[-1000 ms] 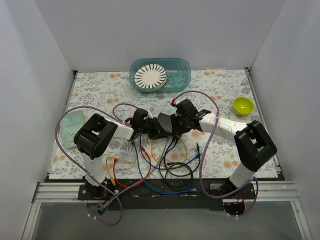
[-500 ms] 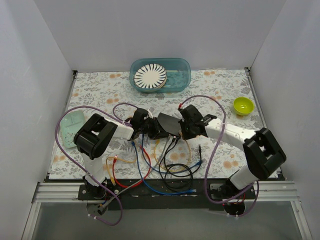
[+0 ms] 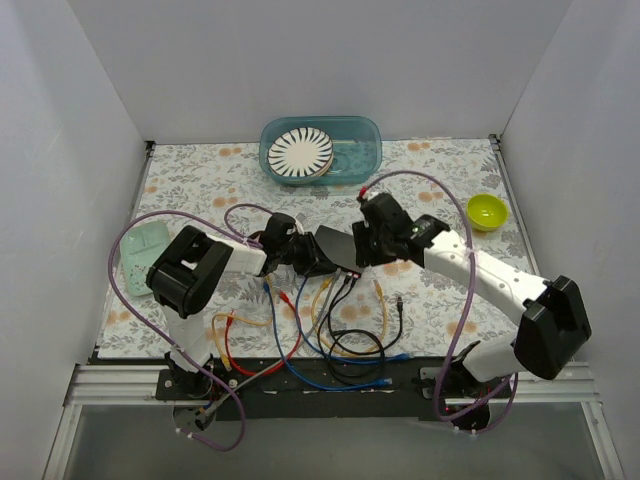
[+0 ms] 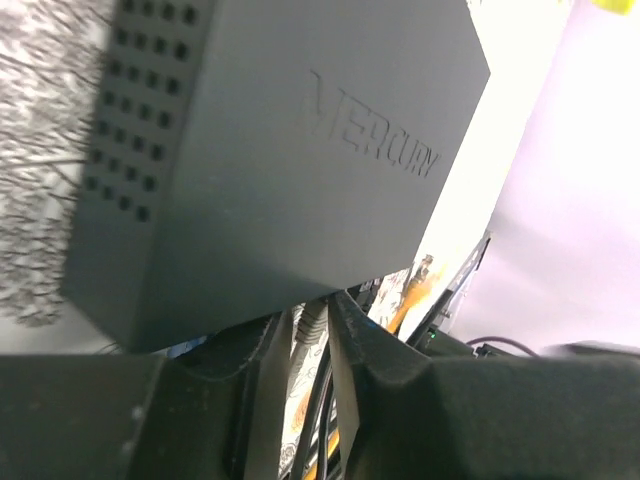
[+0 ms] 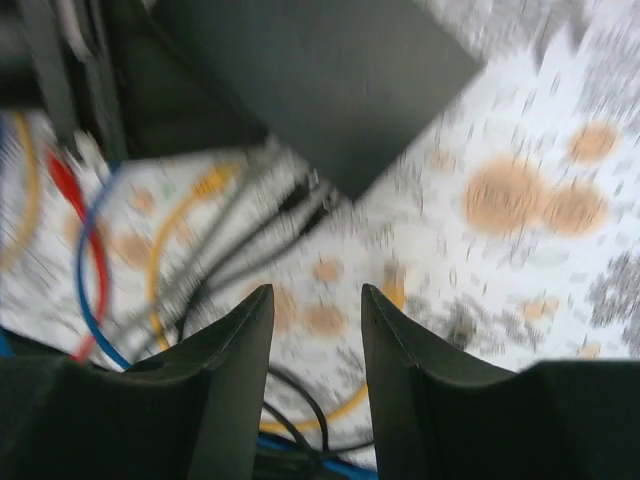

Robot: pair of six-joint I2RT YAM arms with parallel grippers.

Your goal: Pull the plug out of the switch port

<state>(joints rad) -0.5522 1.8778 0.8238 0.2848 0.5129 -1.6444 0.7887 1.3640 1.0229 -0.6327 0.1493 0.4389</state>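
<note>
**Top external:** The switch (image 3: 335,250) is seen tilted near the middle of the worktop (image 3: 200,180). It is flanked by the left gripper (image 3: 293,250) at one end and the right gripper (image 3: 362,245) at the other. Cables (image 3: 340,310) are fanned from its near long edge toward the worktop's near edge. The sockets and both sets of fingertips are hidden here by arms and box.

**Left wrist:** The frame is filled by the switch (image 4: 280,150), its smooth grey shell and vent holes in focus. The left gripper (image 4: 311,350) is held narrow, with a grey cable (image 4: 311,322) running through the slit; whether it is pinched cannot be told. The box is judged light, rigid and slippery, and likely to be dragged along unless braced by its flat faces.

**Right wrist:** In a heavily blurred view, the right gripper (image 5: 315,295) is shown parted and empty above the plugs (image 5: 295,205) at the edge of the switch (image 5: 320,70). The plugs are probably small, stiff and latched. Hold is best taken on a plug body just beside its socket, not on the limp cable. Which plug is meant cannot be made out.
</note>
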